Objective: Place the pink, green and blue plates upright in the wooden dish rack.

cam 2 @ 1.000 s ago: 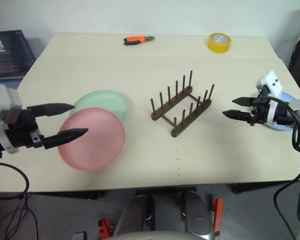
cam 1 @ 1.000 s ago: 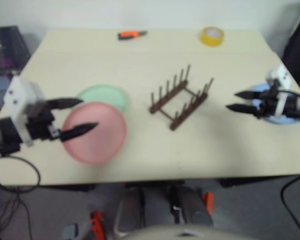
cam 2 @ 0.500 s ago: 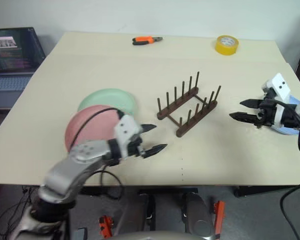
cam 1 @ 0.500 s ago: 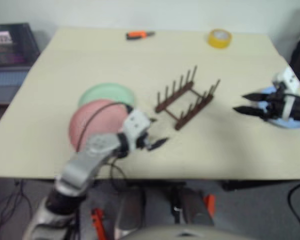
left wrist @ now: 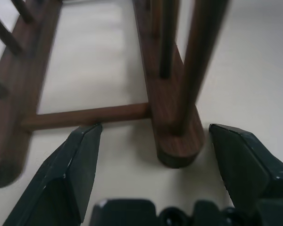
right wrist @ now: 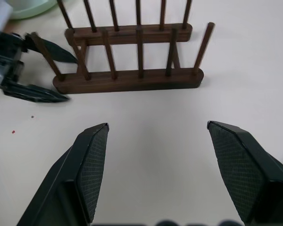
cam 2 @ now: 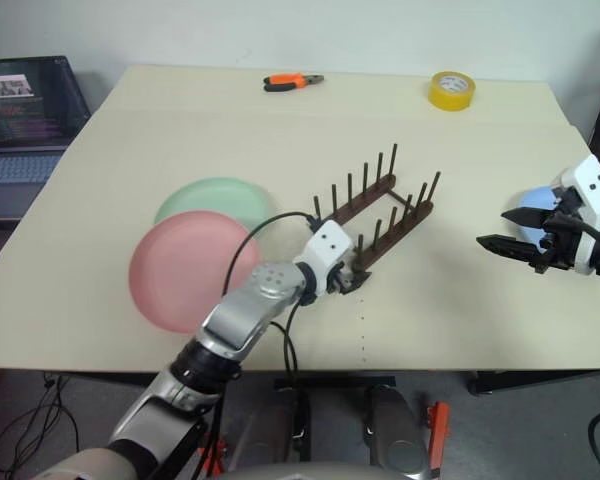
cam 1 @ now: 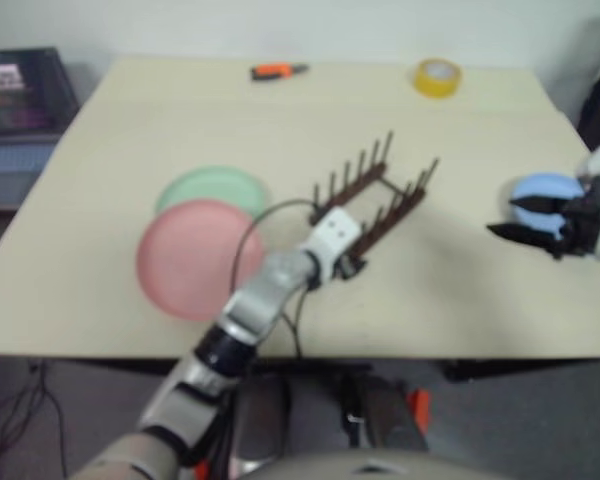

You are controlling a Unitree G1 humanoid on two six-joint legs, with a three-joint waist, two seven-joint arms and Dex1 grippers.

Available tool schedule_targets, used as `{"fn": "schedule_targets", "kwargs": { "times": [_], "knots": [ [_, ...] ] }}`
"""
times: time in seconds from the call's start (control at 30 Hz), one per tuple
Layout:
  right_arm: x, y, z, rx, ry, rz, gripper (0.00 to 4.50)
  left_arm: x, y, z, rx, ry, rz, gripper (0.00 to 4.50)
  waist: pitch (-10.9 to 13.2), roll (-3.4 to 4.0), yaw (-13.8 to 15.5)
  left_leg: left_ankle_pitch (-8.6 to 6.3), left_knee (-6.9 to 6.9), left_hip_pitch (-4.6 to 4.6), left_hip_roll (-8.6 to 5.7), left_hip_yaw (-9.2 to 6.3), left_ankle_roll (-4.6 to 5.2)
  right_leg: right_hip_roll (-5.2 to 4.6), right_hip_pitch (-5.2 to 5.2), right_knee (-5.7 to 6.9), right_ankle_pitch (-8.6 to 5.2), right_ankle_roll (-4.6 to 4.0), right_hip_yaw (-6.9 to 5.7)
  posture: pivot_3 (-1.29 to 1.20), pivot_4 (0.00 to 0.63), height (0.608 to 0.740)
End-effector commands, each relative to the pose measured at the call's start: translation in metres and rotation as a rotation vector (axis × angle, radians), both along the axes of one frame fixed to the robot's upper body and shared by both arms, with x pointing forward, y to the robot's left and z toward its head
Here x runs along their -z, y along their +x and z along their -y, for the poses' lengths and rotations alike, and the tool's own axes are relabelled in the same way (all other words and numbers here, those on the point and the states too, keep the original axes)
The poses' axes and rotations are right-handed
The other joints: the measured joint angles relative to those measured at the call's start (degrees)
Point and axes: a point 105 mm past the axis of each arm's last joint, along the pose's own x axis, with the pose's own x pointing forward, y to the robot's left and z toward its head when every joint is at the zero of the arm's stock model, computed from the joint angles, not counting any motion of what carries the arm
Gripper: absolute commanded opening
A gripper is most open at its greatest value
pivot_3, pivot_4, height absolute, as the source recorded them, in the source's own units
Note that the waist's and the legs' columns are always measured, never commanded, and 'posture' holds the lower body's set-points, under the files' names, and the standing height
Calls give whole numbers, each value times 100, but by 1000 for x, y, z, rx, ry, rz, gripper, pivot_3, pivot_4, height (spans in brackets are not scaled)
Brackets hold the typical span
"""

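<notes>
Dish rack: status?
Left gripper open at wooden dish rack end rail. Right gripper open, empty. Rack empty; pink plate overlaps green plate.

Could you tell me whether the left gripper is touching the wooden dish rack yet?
Apart: in the left wrist view the left gripper straddles the rail end of the wooden dish rack, with bare table between each open jaw and the wood.

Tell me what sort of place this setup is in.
Most likely a lab or workshop bench rather than a kitchen. The plain table carries a roll of yellow tape and orange-handled pliers along with the wooden dish rack, and an open laptop sits beside it.
</notes>
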Motion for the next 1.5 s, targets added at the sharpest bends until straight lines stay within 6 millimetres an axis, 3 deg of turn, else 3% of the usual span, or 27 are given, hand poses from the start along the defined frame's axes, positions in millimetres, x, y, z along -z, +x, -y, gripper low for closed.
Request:
{"fn": "schedule_targets", "kwargs": {
  "times": [0.03, 0.23, 0.27, 0.43, 0.53, 0.7, 0.93, 1.4, 1.43, 1.5],
  "knots": [
    [-17, -4, 4, 19, -28, 62, 3675, -3, 5, 4, -7, 10, 3, 3395, 0, 0, -1, 0, 0, -1, -1, -1, 0, 0, 0, -1, 0, 1, 0, 0, 150, 740],
    [-18, -4, 6, 30, -32, 69, 3675, -1, 6, 7, 5, 11, 5, 1159, -1, 0, -11, 0, 1, 2, 0, -3, 0, 1, 2, 2, -1, -1, -1, 0, 150, 740],
    [-18, -4, 5, 31, -32, 70, 3675, -4, 7, 7, 15, 5, 11, 1015, -1, 0, -13, 0, 1, 4, -1, -7, 0, 1, 3, 3, -1, -2, -3, 0, 150, 740],
    [-19, -3, 6, 38, -37, 79, 3675, -26, 9, 13, 154, -14, 54, 1016, -1, 0, -19, 0, 2, 6, -4, -10, 0, 4, 7, 2, -8, -14, -4, 0, 150, 740],
    [-21, -3, 8, 45, -42, 87, 3675, -37, 0, 20, 303, -18, 60, 1016, -1, 0, -19, 0, -1, -1, -4, -9, 0, 5, 2, 0, -8, -14, -5, 0, 150, 740],
    [-21, -7, 10, 44, -56, 86, 3675, -38, -18, 36, 527, -20, 22, 1016, -1, 0, 7, -1, -6, -20, -2, -10, 1, 2, -9, -10, 1, 2, -9, 0, 150, 740],
    [-20, -16, 12, 64, -63, 85, 3675, -17, -13, 38, 534, 66, 12, 1016, -1, 0, -14, -1, -4, -18, -3, -13, 2, 5, -12, -3, 0, 2, -10, 0, 150, 740],
    [-19, -20, 13, 79, -63, 78, 3675, -5, -10, 36, 513, 99, -3, 1016, -1, 1, -44, -1, -2, -17, -2, -22, 2, 6, -8, -4, 1, 2, -12, 0, 150, 740],
    [-19, -20, 12, 78, -62, 78, 3675, -5, -9, 36, 508, 99, 0, 1738, -1, 1, -48, -1, -2, -17, -1, -22, 2, 6, -8, -3, 0, 2, -12, 0, 150, 740],
    [-18, -20, 12, 77, -61, 76, 3675, -5, -7, 34, 504, 102, 6, 2298, -1, 1, -52, -1, -2, -16, -2, -24, 2, 6, -7, -2, 0, 1, -13, 0, 150, 740]
  ]
}}
